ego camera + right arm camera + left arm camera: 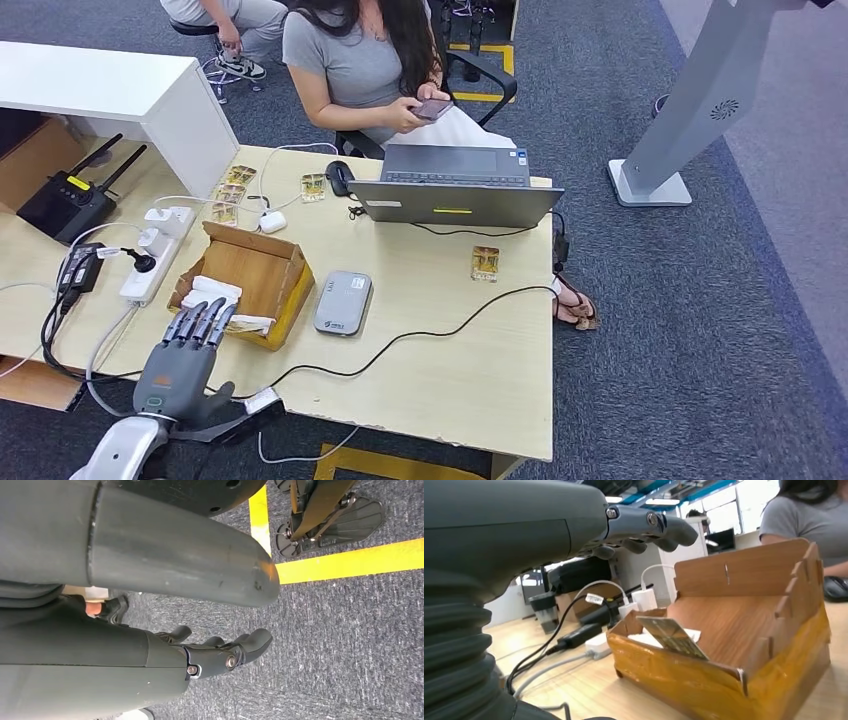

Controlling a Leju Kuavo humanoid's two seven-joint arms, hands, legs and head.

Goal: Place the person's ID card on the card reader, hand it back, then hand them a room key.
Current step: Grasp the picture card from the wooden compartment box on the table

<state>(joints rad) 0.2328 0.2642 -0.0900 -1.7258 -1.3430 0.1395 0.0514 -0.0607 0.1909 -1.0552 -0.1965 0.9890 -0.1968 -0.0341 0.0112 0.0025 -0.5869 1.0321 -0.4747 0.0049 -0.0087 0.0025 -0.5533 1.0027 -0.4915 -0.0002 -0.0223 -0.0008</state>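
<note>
My left hand point(185, 362) hovers at the table's near left edge, fingers stretched out toward an open cardboard box point(262, 272) and holding nothing. In the left wrist view the fingers point(644, 526) hang above the box point(744, 645), where a patterned card point(671, 636) leans against the near wall beside crumpled white paper or cloth. The grey card reader point(343, 302) lies flat just right of the box. A gold patterned card point(485, 263) lies alone on the table in front of the laptop. My right hand point(220, 655) hangs over the carpet, fingers apart and empty.
A seated person point(360, 60) looks at a phone point(432, 108) behind an open laptop point(455, 190). Several more patterned cards point(230, 195) lie near a power strip point(160, 250) and router point(70, 200). A black cable point(420, 335) crosses the table's front.
</note>
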